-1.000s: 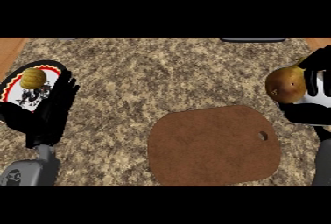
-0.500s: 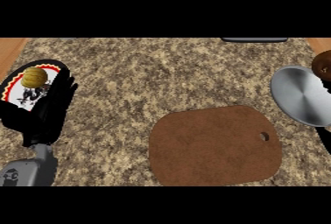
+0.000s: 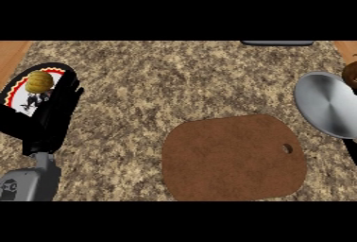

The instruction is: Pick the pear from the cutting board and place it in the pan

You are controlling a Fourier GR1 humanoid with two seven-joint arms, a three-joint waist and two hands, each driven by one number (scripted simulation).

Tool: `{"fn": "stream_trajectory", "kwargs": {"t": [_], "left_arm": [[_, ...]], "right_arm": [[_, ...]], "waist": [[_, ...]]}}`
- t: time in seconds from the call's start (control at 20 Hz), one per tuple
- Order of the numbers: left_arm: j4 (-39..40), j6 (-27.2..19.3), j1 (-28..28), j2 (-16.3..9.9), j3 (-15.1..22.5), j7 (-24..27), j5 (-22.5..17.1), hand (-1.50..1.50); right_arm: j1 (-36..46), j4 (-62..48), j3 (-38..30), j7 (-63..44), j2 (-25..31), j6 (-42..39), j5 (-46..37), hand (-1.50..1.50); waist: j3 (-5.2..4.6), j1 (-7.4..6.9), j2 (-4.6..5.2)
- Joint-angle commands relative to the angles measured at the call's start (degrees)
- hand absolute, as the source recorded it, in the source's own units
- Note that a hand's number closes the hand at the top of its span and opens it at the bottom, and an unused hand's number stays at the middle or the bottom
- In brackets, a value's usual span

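The brown pear (image 3: 351, 72) shows only partly at the far right edge, just beyond the far rim of the silver pan (image 3: 326, 106). My right hand (image 3: 354, 153) is almost wholly outside the view; only a black sliver shows beside the pan, and it carries the pear along with it. The brown cutting board (image 3: 233, 159) lies bare in the lower middle, left of the pan. My left hand (image 3: 52, 113) rests open at the left, fingers up.
Under and behind the left hand sits a black-rimmed patterned plate (image 3: 15, 97) with a yellow-orange round fruit (image 3: 39, 81) on it. A dark flat object (image 3: 277, 43) lies at the counter's far edge. Speckled counter spreads between plate and board.
The right hand and the pear have slid right, off the pan and nearly out of view, uncovering the pan's surface. The left hand has stayed still.
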State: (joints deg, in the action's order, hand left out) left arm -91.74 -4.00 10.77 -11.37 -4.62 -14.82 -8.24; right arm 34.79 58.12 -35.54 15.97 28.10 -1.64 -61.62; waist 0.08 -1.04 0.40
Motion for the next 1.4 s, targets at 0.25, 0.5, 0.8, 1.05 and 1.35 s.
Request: {"fn": "stream_trajectory", "kwargs": {"t": [0.25, 0.5, 0.8, 1.05, 1.35], "left_arm": [[-0.7, -0.2, 0.0, 1.7, 1.2, 0.1, 0.6, 0.00], [0.2, -0.5, -0.4, 2.6, 2.0, 2.2, 1.8, 0.00], [2.7, -0.6, 1.0, 3.2, 2.1, 3.2, 2.5, 0.00], [1.2, 0.7, 0.1, 0.7, 0.2, 1.0, 1.2, 0.00], [0.8, -0.5, -0.3, 1.8, 0.3, 1.6, 1.7, 0.00]], "right_arm": [[4.8, -28.8, 0.4, 9.7, 5.3, 15.5, -2.6, 1.50], [6.3, -36.5, -3.4, 1.5, 7.3, 11.1, -0.4, -1.50], [7.0, -43.2, -4.5, 9.5, 9.1, 9.4, 2.7, -1.50], [8.3, -42.8, -11.7, 16.3, 10.5, 6.4, 11.4, -1.50], [6.2, -46.1, -20.8, 18.2, 16.5, -3.9, 21.5, -1.50]], "waist": [[0.09, -1.20, 0.50], [0.13, -1.31, 0.66], [0.13, -0.73, 0.52], [0.17, -0.47, 0.20], [0.17, 0.20, 0.21]]}}
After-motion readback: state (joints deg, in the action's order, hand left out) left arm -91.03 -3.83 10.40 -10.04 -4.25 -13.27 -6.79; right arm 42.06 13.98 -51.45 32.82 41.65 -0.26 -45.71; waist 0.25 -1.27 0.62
